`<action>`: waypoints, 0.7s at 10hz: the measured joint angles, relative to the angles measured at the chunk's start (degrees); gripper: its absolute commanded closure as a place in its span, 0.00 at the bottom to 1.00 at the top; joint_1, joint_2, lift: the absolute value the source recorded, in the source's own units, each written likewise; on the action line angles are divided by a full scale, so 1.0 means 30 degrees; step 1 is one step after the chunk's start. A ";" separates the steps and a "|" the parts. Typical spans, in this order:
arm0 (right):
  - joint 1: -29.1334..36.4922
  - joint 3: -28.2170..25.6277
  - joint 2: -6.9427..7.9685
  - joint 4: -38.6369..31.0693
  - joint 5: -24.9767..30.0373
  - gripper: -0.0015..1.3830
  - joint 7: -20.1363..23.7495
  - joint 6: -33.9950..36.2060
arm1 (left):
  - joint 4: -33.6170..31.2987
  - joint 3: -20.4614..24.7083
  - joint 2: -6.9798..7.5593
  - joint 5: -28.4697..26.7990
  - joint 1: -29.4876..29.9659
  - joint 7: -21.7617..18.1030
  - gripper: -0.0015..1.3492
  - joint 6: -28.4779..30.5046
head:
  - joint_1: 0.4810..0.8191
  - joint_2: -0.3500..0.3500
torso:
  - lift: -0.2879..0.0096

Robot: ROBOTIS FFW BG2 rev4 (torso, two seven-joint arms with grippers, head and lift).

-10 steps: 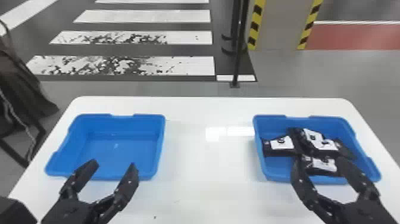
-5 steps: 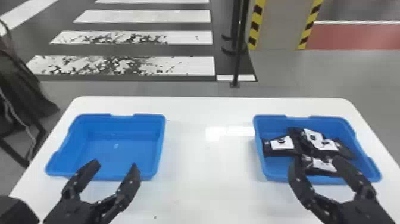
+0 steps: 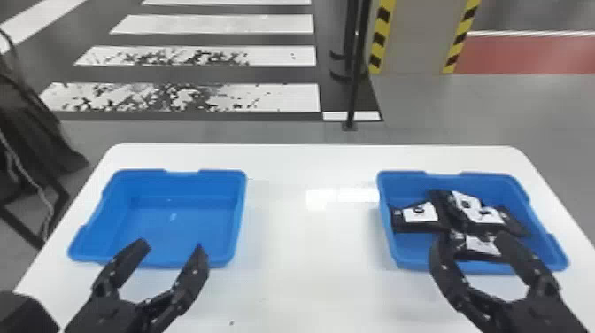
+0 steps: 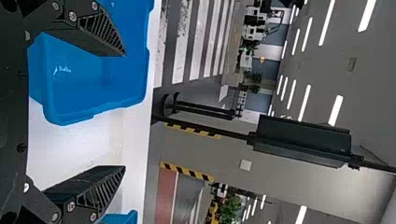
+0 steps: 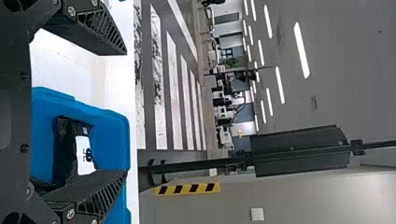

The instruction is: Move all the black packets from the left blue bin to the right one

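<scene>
My left gripper (image 3: 172, 248) stands open at the near edge of the left blue bin (image 3: 177, 228), whose floor is bare. Open as well, my right gripper (image 3: 471, 241) is over the near side of the right blue bin (image 3: 403, 261). Several black packets (image 3: 467, 250) with white labels lie piled in that right bin. In the left wrist view, the left gripper (image 4: 125, 111) has nothing between its fingers, and the left bin (image 4: 77, 79) is beyond them. In the right wrist view, a black packet (image 5: 65, 144) rests in the bin beyond the right gripper (image 5: 127, 113).
Both bins stand on a white table (image 3: 310, 274) with a gap between them. Behind the table a black pole (image 3: 355, 79) rises from the floor. Dark draped material (image 3: 31, 128) is at the far left beside the table.
Both grippers have barely moved. The bins and packets have stayed put.
</scene>
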 measured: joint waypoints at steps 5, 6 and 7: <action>0.0011 0.0000 -0.0045 0.0028 -0.0112 0.09 0.0000 0.0000 | 0.0057 0.0200 -0.0100 0.0093 0.0061 0.0000 0.14 0.0126 | 0.63 0.55 | 0.50; 0.0011 0.0000 -0.0053 0.0028 -0.0112 0.09 0.0000 0.0000 | 0.0057 0.0201 -0.0101 0.0094 0.0062 0.0000 0.14 0.0125 | 0.63 0.55 | 0.50; 0.0011 0.0000 -0.0058 0.0029 -0.0115 0.09 0.0000 0.0000 | 0.0057 0.0192 -0.0100 0.0096 0.0063 0.0000 0.14 0.0153 | 0.63 0.55 | 0.50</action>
